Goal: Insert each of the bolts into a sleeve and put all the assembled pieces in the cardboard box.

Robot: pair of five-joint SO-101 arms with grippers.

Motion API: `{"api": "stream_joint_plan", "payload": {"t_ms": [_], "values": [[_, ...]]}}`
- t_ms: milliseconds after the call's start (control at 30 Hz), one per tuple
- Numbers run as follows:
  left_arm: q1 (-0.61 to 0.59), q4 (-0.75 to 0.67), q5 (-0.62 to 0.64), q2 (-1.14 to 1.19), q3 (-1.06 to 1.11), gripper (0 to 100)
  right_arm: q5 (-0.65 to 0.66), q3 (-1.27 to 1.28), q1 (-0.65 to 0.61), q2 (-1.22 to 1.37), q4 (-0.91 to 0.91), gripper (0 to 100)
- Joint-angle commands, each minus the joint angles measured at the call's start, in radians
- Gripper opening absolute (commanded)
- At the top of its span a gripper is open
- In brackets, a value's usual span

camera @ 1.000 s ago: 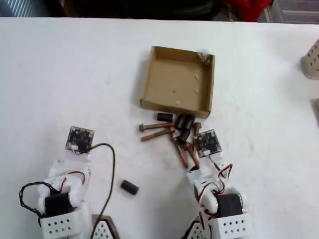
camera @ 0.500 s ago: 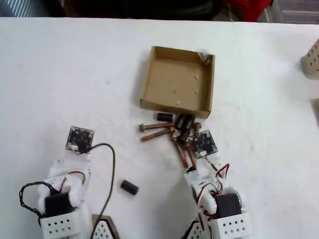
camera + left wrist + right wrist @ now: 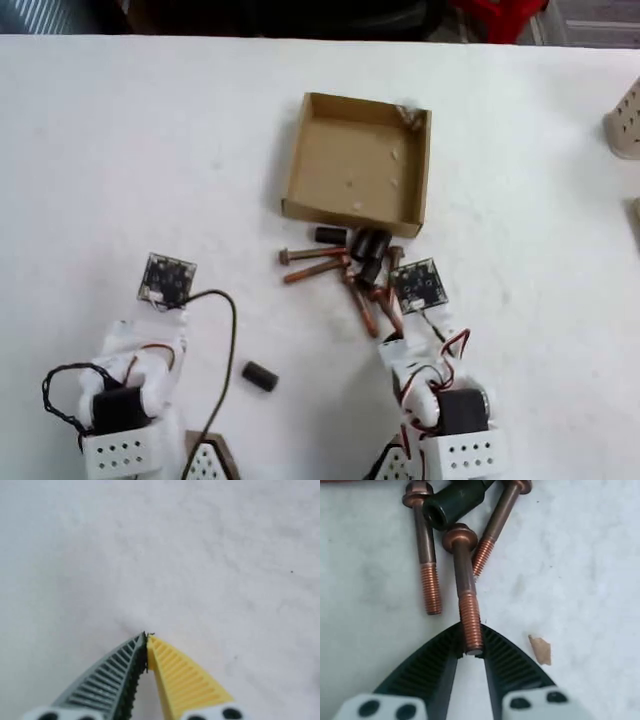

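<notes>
Right gripper [image 3: 470,636] pinched on the threaded end of one bolt [image 3: 464,575] — its head lies just beside a black sleeve [image 3: 451,502]. Bolt pile [image 3: 315,255] sits at 6 o'clock of the cardboard box [image 3: 340,160], near its front wall. Left gripper [image 3: 146,639] closed, empty, over bare table [image 3: 150,150]. Lone sleeve [image 3: 259,376] btwn the arms — open room at box's 9 o'clock.

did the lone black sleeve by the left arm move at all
No. The lone sleeve lies as far from the cardboard box as before, in the same direction.
</notes>
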Motion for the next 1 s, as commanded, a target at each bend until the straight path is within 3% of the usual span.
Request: {"api": "stream_joint_plan", "payload": {"t_ms": [0,200,400,667,967], "values": [[0.027,0.008,-0.003,-0.002,-0.002,2,0.009,0.002,0.010,-0.005,0.002,1.8],[0.030,0.008,-0.002,-0.002,-0.002,2,0.009,-0.003,0.010,-0.007,-0.004,1.8],[-0.004,0.009,-0.009,-0.004,-0.018,2,0.011,-0.005,-0.007,-0.007,-0.156,1.8],[-0.332,-0.109,-0.009,-0.005,-0.040,2,0.011,-0.002,-0.259,-0.007,-0.262,1.8],[-0.375,-0.117,-0.009,-0.005,-0.040,2,0.011,-0.078,-0.441,-0.005,-0.194,1.9]]}}
